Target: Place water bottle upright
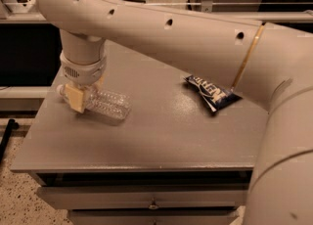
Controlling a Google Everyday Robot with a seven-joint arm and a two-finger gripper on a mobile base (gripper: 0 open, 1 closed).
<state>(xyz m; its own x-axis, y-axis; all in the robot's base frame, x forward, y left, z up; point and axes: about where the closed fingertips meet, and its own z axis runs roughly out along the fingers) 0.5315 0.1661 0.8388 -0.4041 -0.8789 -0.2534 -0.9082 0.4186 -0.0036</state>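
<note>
At table [161, 141] left edge | hand [77, 97] closing on water bottle [105, 104] neck | lying flat | snack pkt [211, 92] well apart, right

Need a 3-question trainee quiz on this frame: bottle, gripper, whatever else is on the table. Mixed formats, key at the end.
1. True or false: the water bottle stands upright on the table.
2. The gripper is at: A) the bottle's cap end, B) its base end, C) the far table edge.
3. Fill in: in the camera view, the dark snack packet lies to the bottle's ____.
Key: 1 false, it lies on its side. 2 A. 3 right.
</note>
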